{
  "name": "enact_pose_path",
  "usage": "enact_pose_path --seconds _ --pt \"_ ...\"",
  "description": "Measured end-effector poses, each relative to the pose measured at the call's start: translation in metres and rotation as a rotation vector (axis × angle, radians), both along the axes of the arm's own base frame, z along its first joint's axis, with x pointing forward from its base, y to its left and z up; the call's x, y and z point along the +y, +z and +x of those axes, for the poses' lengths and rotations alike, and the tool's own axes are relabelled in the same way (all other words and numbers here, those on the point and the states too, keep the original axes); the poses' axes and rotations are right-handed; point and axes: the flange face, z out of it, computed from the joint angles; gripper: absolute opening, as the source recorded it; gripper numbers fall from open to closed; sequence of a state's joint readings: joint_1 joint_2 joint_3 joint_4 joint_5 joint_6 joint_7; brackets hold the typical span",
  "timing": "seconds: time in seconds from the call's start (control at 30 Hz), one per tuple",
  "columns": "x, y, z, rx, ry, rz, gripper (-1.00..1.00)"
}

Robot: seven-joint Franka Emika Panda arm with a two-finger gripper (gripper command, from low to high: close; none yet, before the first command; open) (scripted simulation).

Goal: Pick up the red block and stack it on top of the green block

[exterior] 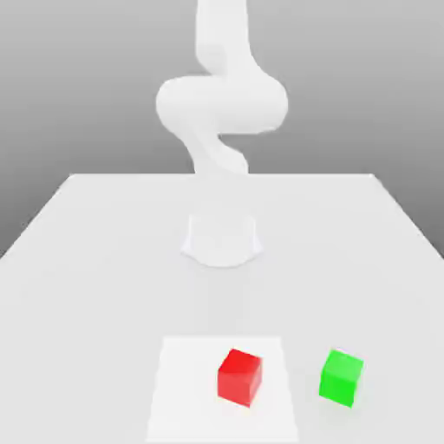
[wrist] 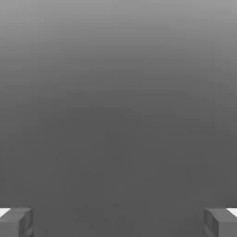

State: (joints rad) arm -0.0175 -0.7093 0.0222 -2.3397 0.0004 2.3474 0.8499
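In the exterior view, a look at the whole layout: pale table (exterior: 95,303), white arm (exterior: 222,104), round-edged base (exterior: 222,241) well back from the blocks, grey backdrop (exterior: 43,104) fading darker toward the table's far edge. Upper part of the arm running out past the top of the picture.

Near the front, a white square (exterior: 178,390) flat on the table, and on it the red block (exterior: 238,379), closer to the square's edge at the exterior view's right than to the opposite one. Turned at an angle, with top and two side faces in sight. Beyond that edge, on the grey-white table itself, the green block (exterior: 341,379). Also turned at an angle, about level with the red block in the picture, with a clear stretch between the two. Still to be stacked: red and green each standing separately at table height, well apart from the base.

In the hand view, a close look at the gripper (wrist: 118,222) instead: dark grey fingers (wrist: 16,224) at opposite edges of the picture, spread wide, with small white patches beside their dark upper surfaces. Between them, a broad gap, with smooth grey behind, lighter toward one edge and darker toward the finger ends. Nothing gripped, nothing touched by the parts of the fingers in sight.
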Motion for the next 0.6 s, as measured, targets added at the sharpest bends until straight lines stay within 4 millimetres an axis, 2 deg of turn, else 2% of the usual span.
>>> enact_pose_path --seconds 0.13,0.3,0.43,0.6 --pt "0.005 -0.086 0.045 0.137 -0.065 0.032 0.00" --pt "0.010 -0.195 0.074 0.301 -0.146 0.069 0.00" --pt "0.013 -0.283 0.078 0.431 -0.213 0.096 0.00" --pt "0.018 -0.387 0.059 0.593 -0.298 0.127 0.00"
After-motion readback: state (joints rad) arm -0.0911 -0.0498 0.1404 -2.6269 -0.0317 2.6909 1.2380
